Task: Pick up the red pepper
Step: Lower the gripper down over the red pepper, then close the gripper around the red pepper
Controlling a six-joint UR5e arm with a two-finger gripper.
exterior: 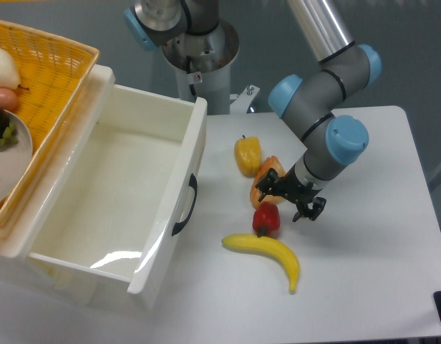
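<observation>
Red pepper (267, 218) on table, just below open gripper (286, 200).

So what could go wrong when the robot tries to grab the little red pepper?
The red pepper is squeezed between the bread piece and the banana, so the open gripper coming down might bump or pinch one of those instead. The pepper is also round and shiny, so it could slip or roll out of the fingers.
</observation>
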